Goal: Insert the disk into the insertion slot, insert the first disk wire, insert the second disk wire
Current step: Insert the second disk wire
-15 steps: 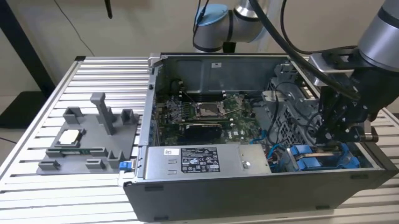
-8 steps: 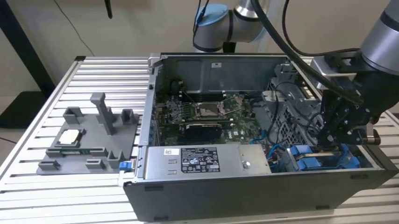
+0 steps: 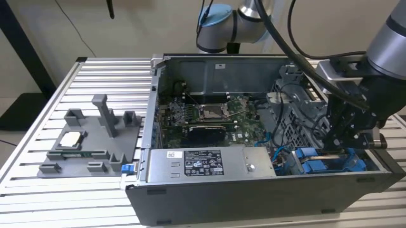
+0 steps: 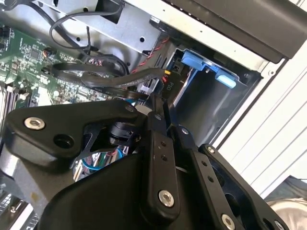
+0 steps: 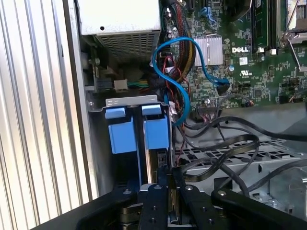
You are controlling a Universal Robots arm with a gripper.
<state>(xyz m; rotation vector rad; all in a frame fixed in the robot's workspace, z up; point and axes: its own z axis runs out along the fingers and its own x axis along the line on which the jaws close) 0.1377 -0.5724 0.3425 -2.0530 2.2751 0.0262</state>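
First wrist view puts the disk (image 5: 154, 139), in its blue carrier, edge-on in the drive bay directly ahead of the gripper (image 5: 165, 189). Its long axis runs in line with the fingers (image 5: 156, 201), which sit nearly shut at its near edge.

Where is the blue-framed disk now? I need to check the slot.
The blue-framed disk sits in the open computer case's bay at the exterior view's lower right, beside the silver power-supply box, directly under the gripper.
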